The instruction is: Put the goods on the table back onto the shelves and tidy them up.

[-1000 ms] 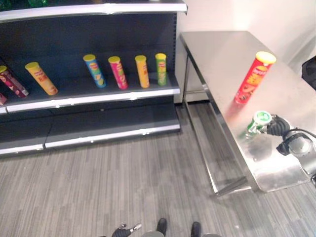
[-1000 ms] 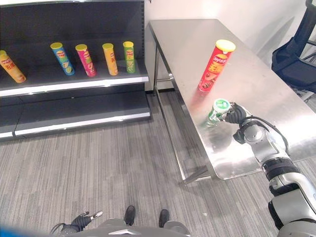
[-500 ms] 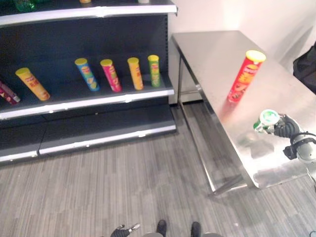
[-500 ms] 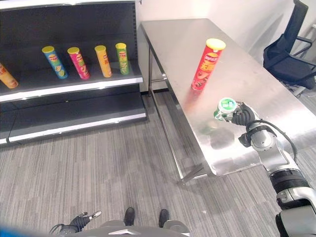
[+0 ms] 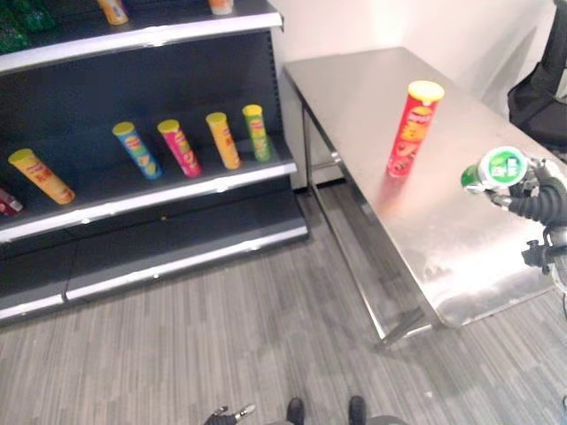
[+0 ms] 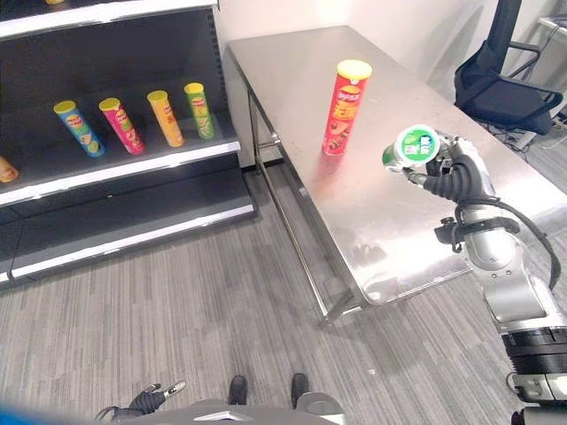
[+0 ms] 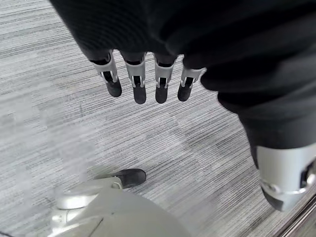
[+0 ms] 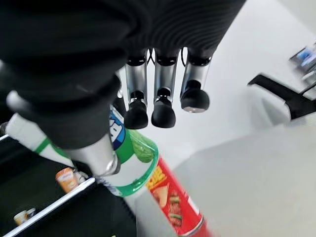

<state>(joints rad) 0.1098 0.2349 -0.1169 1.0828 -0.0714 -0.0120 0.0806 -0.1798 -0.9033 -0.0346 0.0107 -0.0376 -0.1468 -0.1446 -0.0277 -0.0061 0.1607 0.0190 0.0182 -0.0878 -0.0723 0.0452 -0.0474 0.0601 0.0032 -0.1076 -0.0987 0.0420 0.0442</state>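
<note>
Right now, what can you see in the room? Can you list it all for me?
green can: one, green with a pale lid, held up above the table in the right hand.
red can: one, red with a yellow lid, upright on the table.
cans on the middle shelf: blue, pink, orange and green in a row, another orange one farther left.
table: one, shiny steel.
shelves: dark.
chair: dark, behind the table.
right hand: curled round the green can.
left hand: fingers straight, above the floor.

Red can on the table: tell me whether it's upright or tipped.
Upright. The red can stands on its base on the steel table, yellow lid on top.
</note>
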